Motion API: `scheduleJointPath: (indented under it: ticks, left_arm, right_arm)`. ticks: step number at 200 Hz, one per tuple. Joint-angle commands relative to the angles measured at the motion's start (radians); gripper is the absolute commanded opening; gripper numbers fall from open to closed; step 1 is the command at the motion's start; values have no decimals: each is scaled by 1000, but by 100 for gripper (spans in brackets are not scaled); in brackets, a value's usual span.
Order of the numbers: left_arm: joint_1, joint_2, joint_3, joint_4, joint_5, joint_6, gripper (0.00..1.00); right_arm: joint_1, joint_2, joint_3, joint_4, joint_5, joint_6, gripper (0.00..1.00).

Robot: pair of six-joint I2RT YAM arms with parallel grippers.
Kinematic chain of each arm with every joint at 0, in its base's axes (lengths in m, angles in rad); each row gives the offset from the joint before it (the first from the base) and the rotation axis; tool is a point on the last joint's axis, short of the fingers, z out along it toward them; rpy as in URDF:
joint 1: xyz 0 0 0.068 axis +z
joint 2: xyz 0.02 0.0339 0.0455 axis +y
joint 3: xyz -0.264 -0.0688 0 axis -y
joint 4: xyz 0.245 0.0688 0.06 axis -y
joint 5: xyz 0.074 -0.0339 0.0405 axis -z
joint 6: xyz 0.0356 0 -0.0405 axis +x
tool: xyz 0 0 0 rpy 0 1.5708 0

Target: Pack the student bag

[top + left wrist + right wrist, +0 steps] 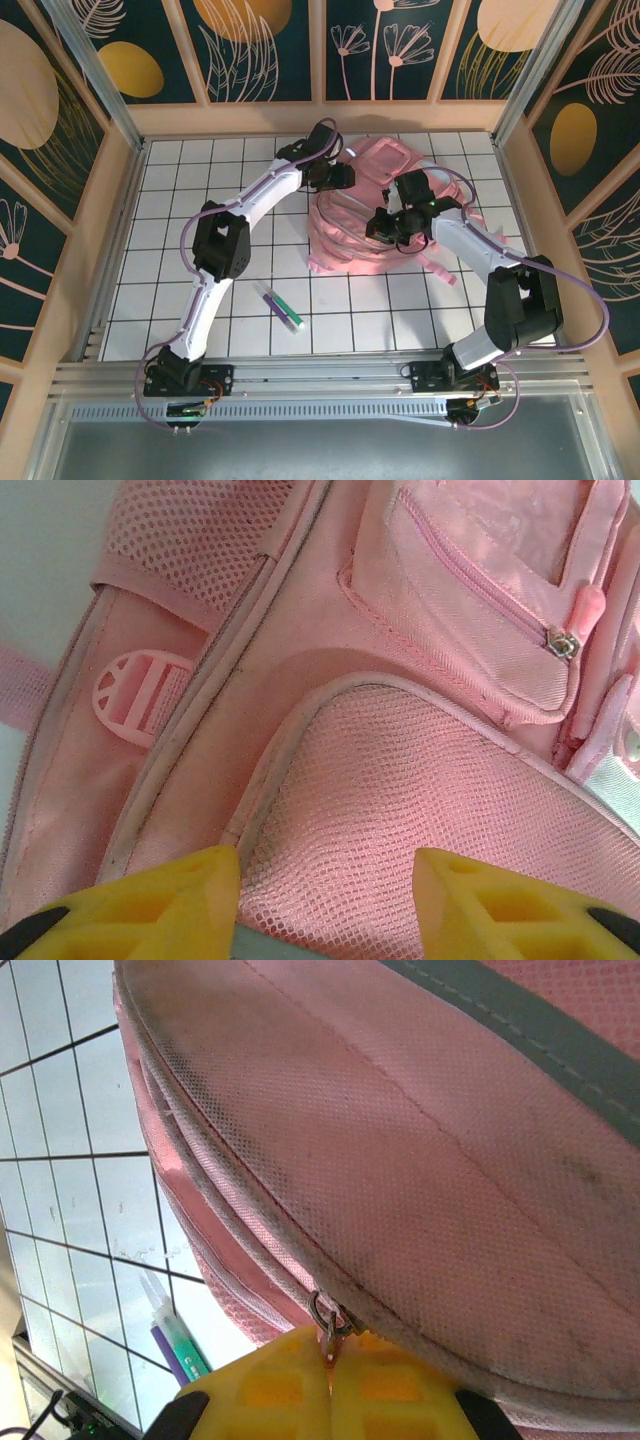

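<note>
The student bag, a large pink backpack, lies on the white gridded table at the middle back. My left gripper is at the bag's upper left edge. In the left wrist view it is open, its yellow fingers standing apart just over a pink mesh pocket, with a zipped front pocket beyond. My right gripper is over the bag's middle. In the right wrist view it is shut on a metal zipper pull at the seam of the bag.
Two pens, one purple and one green, lie on the table in front of the bag; they also appear in the right wrist view. Wooden walls enclose the table on three sides. A metal rail runs along the near edge.
</note>
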Motion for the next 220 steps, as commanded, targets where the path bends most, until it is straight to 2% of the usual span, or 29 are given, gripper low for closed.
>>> scheduleJointPath:
  ticks: [1, 15, 37, 48, 60, 78, 100, 117, 124, 137, 159, 170, 199, 220]
  left_arm:
    - [6, 48, 33, -118, -30, 7, 64]
    - [8, 51, 32, -123, -76, 12, 65]
    - [9, 57, 33, -105, -81, 27, 63]
    - [9, 59, 33, -90, -60, 35, 59]
    - [8, 55, 25, -61, -3, 40, 38]
    - [10, 27, -17, 3, 50, 26, 0]
    - [26, -51, -112, 91, 18, -52, 0]
    - [48, -157, -252, 198, 4, -140, 0]
    - [50, -218, -321, 241, -40, -182, 0]
    - [49, -353, -521, 374, -107, -298, 0]
    - [46, -602, -943, 689, -167, -599, 0]
    - [22, -670, -1070, 781, -193, -679, 0]
    - [-76, -657, -1062, 743, -219, -679, 0]
    - [-116, -620, -1045, 789, -223, -713, 0]
  right_arm:
    - [0, 7, 45, -27, 25, -35, 0]
    - [-1, 8, 49, -32, 27, -39, 0]
    - [-1, 6, 54, -38, 29, -43, 0]
    - [-1, 6, 59, -43, 29, -46, 0]
    - [0, 5, 64, -44, 32, -47, 0]
    - [0, 5, 68, -49, 44, -52, 0]
    - [0, 16, 78, -64, 85, -72, 0]
    - [0, 47, 112, -84, 138, -101, 0]
    - [0, 64, 131, -92, 155, -110, 0]
    - [-1, 98, 169, -97, 175, -126, 0]
    - [-1, 179, 240, -112, 222, -167, 0]
    - [-3, 216, 278, -116, 250, -189, 0]
    - [-1, 309, 384, -148, 243, -232, 0]
    - [11, 335, 433, -179, 224, -246, 0]
